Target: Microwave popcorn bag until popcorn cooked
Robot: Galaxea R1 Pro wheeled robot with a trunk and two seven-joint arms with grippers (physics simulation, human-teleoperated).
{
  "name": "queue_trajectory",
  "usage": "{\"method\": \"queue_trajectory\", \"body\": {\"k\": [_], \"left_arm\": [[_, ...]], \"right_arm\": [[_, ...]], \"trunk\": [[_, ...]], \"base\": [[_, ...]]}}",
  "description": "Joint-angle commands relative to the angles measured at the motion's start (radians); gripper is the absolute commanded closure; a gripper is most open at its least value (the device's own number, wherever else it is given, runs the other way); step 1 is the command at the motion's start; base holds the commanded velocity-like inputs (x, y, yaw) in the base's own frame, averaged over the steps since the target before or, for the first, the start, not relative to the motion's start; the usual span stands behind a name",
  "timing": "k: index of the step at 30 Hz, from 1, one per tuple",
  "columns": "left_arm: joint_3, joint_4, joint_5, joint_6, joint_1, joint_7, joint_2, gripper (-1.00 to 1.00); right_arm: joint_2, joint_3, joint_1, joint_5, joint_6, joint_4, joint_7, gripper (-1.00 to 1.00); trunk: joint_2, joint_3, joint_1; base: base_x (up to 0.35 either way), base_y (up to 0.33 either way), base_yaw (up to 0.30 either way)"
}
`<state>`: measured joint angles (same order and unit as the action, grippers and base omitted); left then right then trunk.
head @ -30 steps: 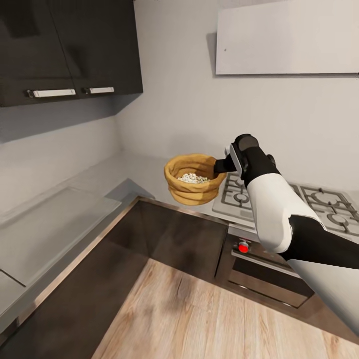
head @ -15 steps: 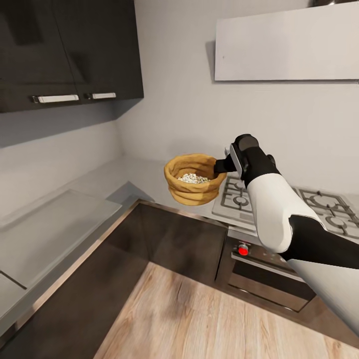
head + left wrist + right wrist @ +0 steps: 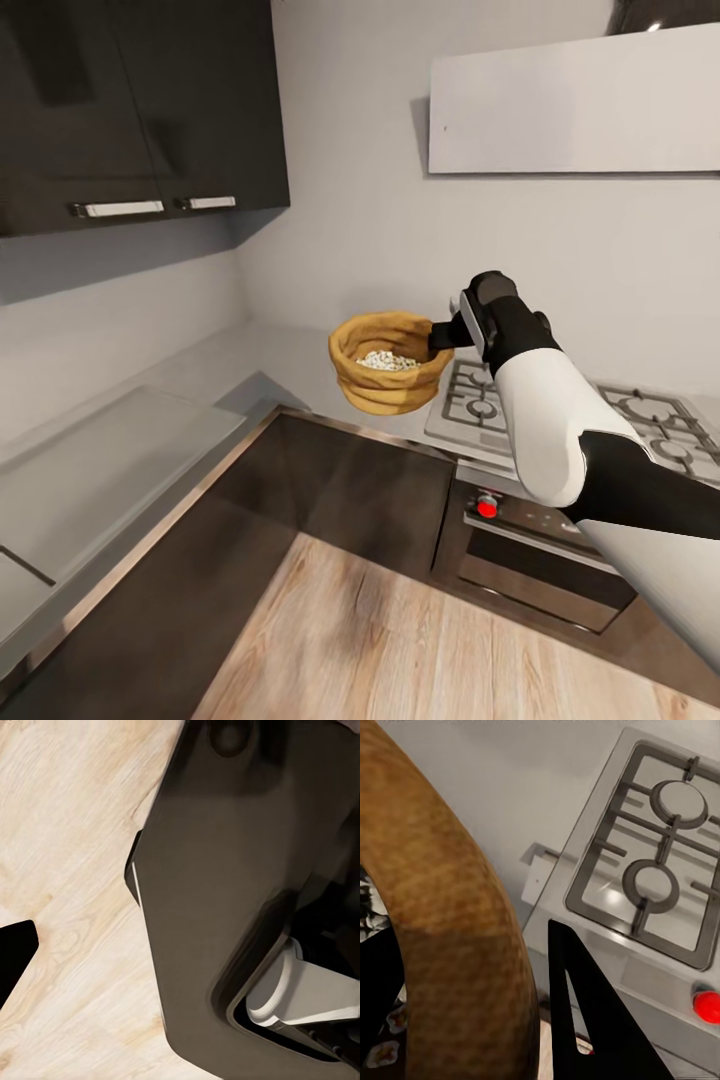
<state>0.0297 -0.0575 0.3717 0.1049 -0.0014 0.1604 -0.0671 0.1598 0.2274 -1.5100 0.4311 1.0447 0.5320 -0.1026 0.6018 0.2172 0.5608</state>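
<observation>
Behind popcorn bag rim, right hand half-hidden.

The whole head view has slid across these moments: the dark upper cabinets with their pale handles sit lower than before, as does the white hood panel, whose top edge now shows a dark strip above it. The oven's red knob and the gas hob have sunk a little too, so the camera has tipped upward (the room itself has not moved). Against that shifted background the right hand and the popcorn bag keep their place in the picture.
</observation>
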Motion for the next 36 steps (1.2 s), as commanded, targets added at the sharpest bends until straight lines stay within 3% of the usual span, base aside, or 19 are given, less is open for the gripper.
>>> {"method": "queue_trajectory", "body": {"k": [1, 15, 22, 30, 36], "left_arm": [[0.003, -0.001, 0.003, 0.003, 0.0, 0.002, 0.0, -1.0], [0.003, -0.001, 0.003, 0.002, 0.0, 0.002, 0.0, -1.0], [0.003, 0.0, 0.003, 0.001, 0.0, 0.002, 0.0, -1.0], [0.002, 0.0, 0.003, 0.001, 0.0, 0.002, 0.0, -1.0], [0.002, 0.0, 0.003, 0.001, 0.0, 0.002, 0.0, -1.0]], "right_arm": [[0.001, 0.008, -0.001, 0.011, 0.003, 0.0, -0.009, 1.0], [0.0, 0.009, 0.001, 0.012, 0.003, -0.024, -0.013, 1.0], [-0.001, 0.009, 0.082, 0.012, 0.003, -0.025, -0.011, 1.0], [-0.052, 0.009, 0.148, 0.005, 0.003, -0.027, -0.021, 1.0], [-0.065, 0.009, 0.173, 0.005, 0.003, -0.028, -0.022, 1.0]], "trunk": [[0.001, 0.0, 0.0], [0.001, -0.019, 0.0], [0.001, -0.019, 0.0], [0.001, -0.019, 0.0], [0.001, -0.019, 0.0]], "base": [[0.0, 0.0, 0.0], [0.0, 0.0, 0.0], [0.0, 0.0, 0.0], [0.0, 0.0, 0.0], [0.0, 0.0, 0.0]]}}
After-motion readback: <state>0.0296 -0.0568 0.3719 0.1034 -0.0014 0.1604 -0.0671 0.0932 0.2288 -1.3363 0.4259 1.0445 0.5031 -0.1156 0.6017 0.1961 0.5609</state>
